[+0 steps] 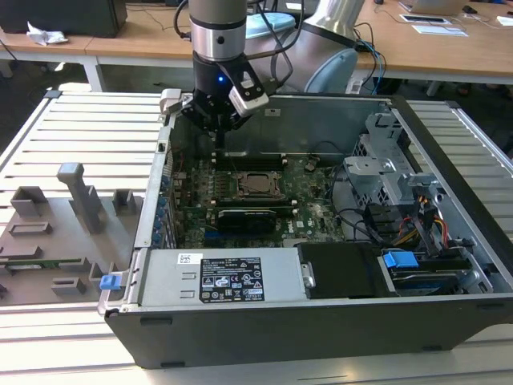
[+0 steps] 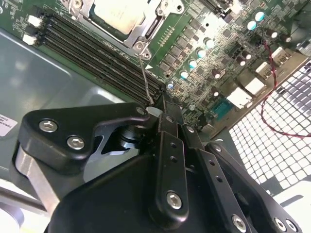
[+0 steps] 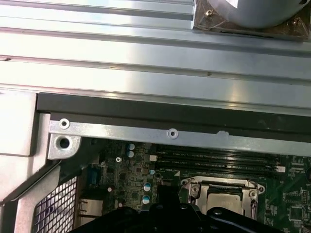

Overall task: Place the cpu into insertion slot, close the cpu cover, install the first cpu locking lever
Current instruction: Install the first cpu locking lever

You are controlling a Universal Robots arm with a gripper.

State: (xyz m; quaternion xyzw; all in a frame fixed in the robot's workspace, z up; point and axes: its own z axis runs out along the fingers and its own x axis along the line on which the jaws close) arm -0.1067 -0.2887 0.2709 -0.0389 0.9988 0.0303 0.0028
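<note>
While end effector [image 2: 154, 104] pinches thin locking lever [image 2: 144, 77], cpu [image 2: 119, 14] sits cut off, cover edges unclear.

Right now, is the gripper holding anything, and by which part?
The gripper is shut on the free end of the thin wire locking lever, which runs from the cpu cover's corner.
</note>
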